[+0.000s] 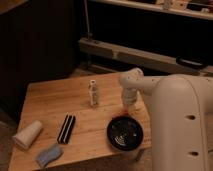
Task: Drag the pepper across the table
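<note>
Orange pepper (123, 106) peeks under my gripper (128, 102), jaws together on it, at the surface's (55, 100) three o'clock edge.

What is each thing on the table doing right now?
gripper: shut, down at the pepper, right side of the table.
pepper: moving in the gripper's hold, mostly hidden.
small bottle: upright.
black brush: lying flat.
black plate: flat.
white cup: on its side.
blue cloth: crumpled.
</note>
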### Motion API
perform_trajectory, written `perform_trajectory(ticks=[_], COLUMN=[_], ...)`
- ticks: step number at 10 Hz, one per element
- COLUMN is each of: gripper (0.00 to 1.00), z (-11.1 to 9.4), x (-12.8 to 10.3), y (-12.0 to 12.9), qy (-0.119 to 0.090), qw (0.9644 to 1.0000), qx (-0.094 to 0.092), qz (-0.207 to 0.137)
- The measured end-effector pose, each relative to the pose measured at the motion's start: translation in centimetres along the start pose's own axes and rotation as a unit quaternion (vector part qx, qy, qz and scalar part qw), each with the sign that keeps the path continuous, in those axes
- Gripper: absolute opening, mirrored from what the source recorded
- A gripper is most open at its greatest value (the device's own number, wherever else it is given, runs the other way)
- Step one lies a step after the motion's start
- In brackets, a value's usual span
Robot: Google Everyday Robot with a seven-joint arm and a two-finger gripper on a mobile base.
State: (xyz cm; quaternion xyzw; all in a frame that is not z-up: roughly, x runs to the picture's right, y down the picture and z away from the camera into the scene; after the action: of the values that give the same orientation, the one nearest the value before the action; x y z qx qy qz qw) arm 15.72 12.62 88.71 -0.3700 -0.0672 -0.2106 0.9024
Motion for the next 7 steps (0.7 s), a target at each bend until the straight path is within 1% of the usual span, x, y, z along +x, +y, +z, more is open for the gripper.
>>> perform_trajectory(ticks=[1,3,4,7], gripper=[0.19,0.19,0.19,0.19], z=[-0.2,-0.4,-0.4,0.5], x=[0.6,0.8,1.4,1.2], y=[0.5,0.8,1.5,2.5], qy=[0.002,0.002,0.003,-0.002], qw=[1.0,0.9999,0.9998,0.9996], qx=[-0.001,-0.004,-0.008,-0.015], qz=[0.005,0.012,0.019,0.025])
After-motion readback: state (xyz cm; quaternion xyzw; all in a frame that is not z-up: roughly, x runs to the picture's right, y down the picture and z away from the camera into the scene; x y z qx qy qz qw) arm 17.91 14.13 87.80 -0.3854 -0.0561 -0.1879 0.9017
